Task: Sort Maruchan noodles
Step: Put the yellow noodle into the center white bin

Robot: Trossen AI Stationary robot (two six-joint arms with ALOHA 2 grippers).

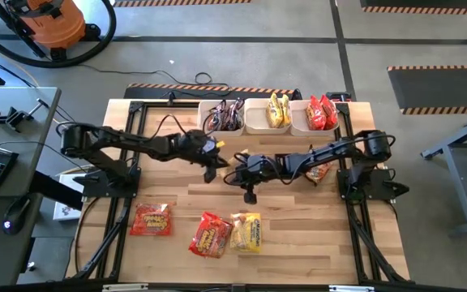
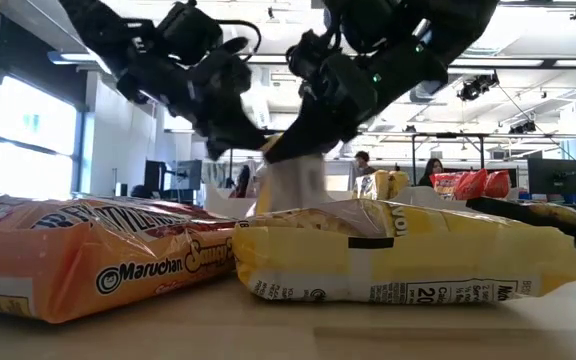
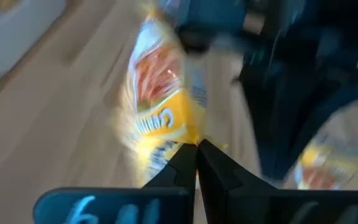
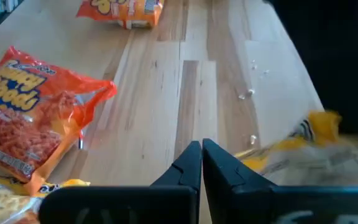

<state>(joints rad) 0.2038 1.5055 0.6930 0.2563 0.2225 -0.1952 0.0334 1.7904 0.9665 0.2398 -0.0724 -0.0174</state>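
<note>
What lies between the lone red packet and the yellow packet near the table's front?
In the high view, a second red packet, touching the yellow packet, apart from the lone red packet.

Both arms are dark, near-black, built of slim tubular links w/ chunkier rounded joint housings. The left arm [image 1: 128,144] has thin black cables looping loose alongside its links; the right arm [image 1: 343,150] has similar cable runs. Each sits on a black blocky base bolted near a side edge of the counter [image 1: 298,243], w/ black frame rails along those edges. Left tool [image 3: 196,163] has two matte black wedge-shaped fingers tapering to narrow tips, on a flat dark-teal crossbar carrying pale markings, unreadable. Right tool [image 4: 202,163] has the same black wedge fingers and teal crossbar. In the low view, small green indicator lights show on one dark wrist housing.
</note>
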